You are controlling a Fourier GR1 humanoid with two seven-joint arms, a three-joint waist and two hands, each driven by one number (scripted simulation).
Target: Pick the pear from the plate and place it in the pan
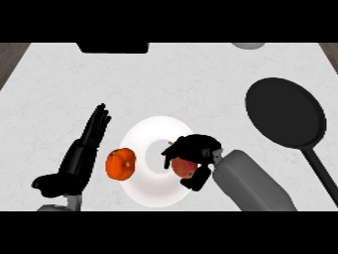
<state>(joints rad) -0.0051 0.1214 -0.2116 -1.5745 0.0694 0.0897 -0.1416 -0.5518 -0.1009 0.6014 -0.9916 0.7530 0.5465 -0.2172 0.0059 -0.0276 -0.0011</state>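
Right hand (193, 151): fingers curled round pear (185, 168) on plate (143, 134). Left hand (84, 149): resting, fingers straight. Advice: lift vertically, clearing the rim, before crossing to pan (285, 111).

A kitchen, by the look of it: a pale marbled tabletop (171, 84) carries a black long-handled pan (285, 113), a white plate (145, 136) and an orange pumpkin-like fruit (120, 164).

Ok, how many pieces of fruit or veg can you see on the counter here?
2. A pear sits on the white plate with the right hand curled over it; an orange pumpkin-like one lies at the plate's left edge. Nothing shows in the pan.
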